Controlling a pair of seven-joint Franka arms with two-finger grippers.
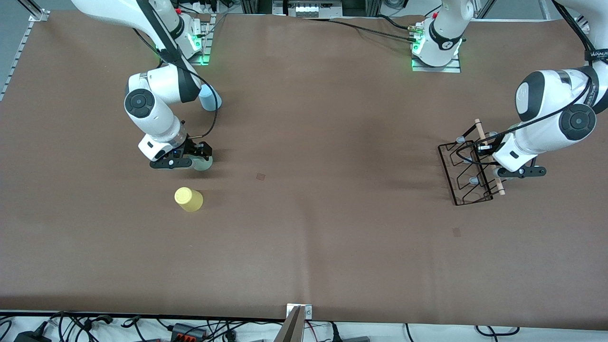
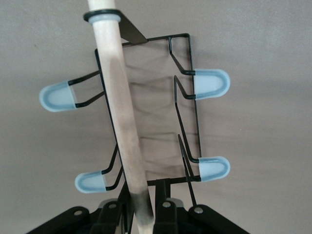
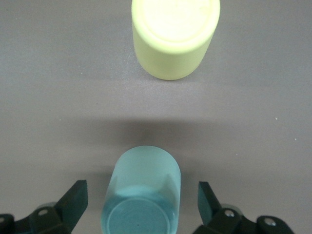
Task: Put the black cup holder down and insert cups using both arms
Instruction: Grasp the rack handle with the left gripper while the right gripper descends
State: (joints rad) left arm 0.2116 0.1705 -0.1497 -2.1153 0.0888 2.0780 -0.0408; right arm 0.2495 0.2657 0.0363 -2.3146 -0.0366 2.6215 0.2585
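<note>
Fingers of the left gripper [image 2: 141, 214] pinch the smooth wooden rod [image 2: 119, 117] of the black cup holder [image 1: 468, 166], a thin wire rack. The right gripper [image 3: 141, 204] straddles, spread, the tapered mint cup [image 3: 142, 192]; the yellow cup [image 1: 188, 199] stands nearby.

Probably a robotics lab: brown-covered table [image 1: 304, 247], bolted arm bases [image 1: 436, 57], trailing cables [image 1: 190, 327].
</note>
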